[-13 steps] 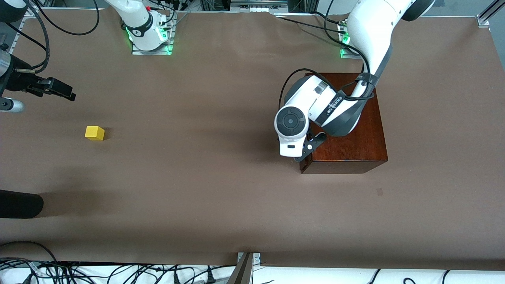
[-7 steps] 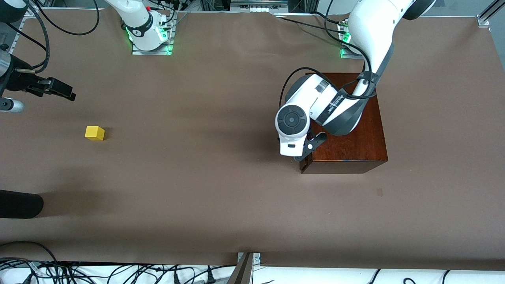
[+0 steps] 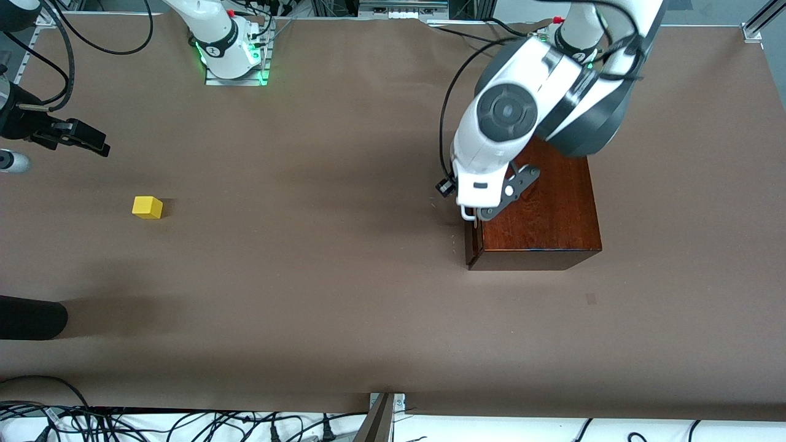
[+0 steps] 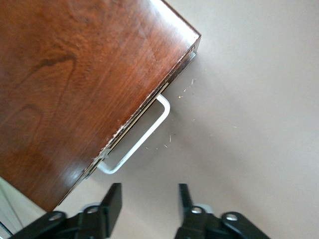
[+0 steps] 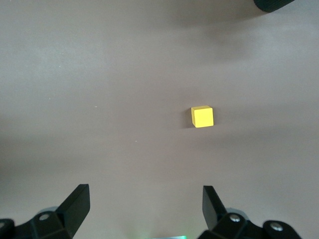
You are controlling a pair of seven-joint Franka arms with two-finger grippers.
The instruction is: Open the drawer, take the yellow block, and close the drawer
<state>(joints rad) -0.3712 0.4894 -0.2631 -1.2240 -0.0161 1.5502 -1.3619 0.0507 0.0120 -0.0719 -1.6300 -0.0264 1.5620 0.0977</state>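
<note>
The dark mahogany box point(image 3: 540, 215) stands toward the left arm's end of the table. Its drawer point(image 3: 471, 248) is pushed in, with only the dark front and white loop handle point(image 4: 144, 139) showing. The box top fills much of the left wrist view point(image 4: 75, 79). My left gripper point(image 3: 486, 212) hangs open and empty over the box edge above the handle, and it shows in its own wrist view point(image 4: 149, 188). The yellow block point(image 3: 147, 207) sits on the table toward the right arm's end. My right gripper point(image 3: 101, 146) is open and empty in the air, with the block point(image 5: 202, 116) ahead of it point(image 5: 144, 189).
A black rounded object point(image 3: 31, 317) reaches in at the table's edge, nearer to the front camera than the block; it also shows in the right wrist view point(image 5: 271, 4). Cables lie along the near table edge point(image 3: 184, 423). The brown mat point(image 3: 307, 245) lies between block and box.
My left arm has risen from low in front of the drawer, and its gripper now hangs over the box edge. The right gripper shifted slightly. Drawer and block have not moved.
</note>
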